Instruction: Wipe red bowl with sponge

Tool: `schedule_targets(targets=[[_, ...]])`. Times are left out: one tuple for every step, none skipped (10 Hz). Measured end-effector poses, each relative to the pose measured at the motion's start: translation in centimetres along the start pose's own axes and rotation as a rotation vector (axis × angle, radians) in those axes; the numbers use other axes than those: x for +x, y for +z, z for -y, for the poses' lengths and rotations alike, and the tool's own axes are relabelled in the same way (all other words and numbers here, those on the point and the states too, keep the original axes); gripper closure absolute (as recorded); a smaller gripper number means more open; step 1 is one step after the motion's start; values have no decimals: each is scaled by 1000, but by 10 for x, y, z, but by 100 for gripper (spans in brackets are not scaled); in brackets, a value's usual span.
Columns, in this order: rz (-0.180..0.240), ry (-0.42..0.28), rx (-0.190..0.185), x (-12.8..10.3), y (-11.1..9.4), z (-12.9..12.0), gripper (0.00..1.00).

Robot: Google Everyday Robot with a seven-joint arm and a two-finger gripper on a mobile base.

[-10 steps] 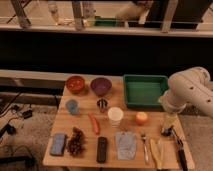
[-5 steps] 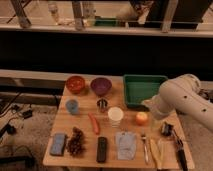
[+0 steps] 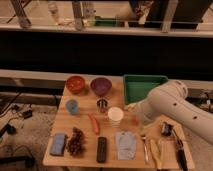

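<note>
Before wiping anything, fetch the sponge (image 3: 58, 143): flat at front-left corner of the table (image 3: 65, 124), just left of a brown cluster (image 3: 76, 141), untouched, well apart from the gripper (image 3: 131, 107). Gripper: hanging over mid-table at end of the arm (image 3: 170, 107), between white cup (image 3: 115, 115) and green tray (image 3: 145, 87), with jaws spread wide and nothing between them. Red bowl (image 3: 76, 84): back-left, upright, just beside purple bowl (image 3: 100, 86); touching or not, cannot tell.

For a clean pick: swing left and toward table front, staying high enough to clear white cup, blue cup (image 3: 72, 106) and the red pepper-like thing (image 3: 94, 123). Drop straight down over sponge, jaws across the short side, not the long one. Mind the brown cluster next door. Squeeze gently; probably soft, likely to squash. Lift, then carry back to red bowl, not purple. Press lightly inside and wipe in small circles; probably light enough to skid toward the back edge if shoved sideways.

Versus half a second back: arm stretched further left, end now past tray's front-left corner and close to white cup. Versus a full second back: then bunched up at right edge, over the tray's front-right corner. No shift among things on table.
</note>
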State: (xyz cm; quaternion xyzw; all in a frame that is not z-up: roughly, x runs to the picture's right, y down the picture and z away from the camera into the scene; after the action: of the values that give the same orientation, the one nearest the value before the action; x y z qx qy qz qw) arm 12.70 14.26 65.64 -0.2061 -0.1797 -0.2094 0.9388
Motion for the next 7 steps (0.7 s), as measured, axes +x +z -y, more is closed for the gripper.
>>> schedule_targets(targets=[[26,-39,-9,-20,7,4,20],[42,-66,-17,-34,13,6,20],[60,-95,-26,-52,19,9,20],[76,-118,-34,-65,23,10,20],[97,-141,-43,-79,28,11,20],[116,-150,-48,-87,30,11,20],[137,-162,-52,-94,32,11,20]])
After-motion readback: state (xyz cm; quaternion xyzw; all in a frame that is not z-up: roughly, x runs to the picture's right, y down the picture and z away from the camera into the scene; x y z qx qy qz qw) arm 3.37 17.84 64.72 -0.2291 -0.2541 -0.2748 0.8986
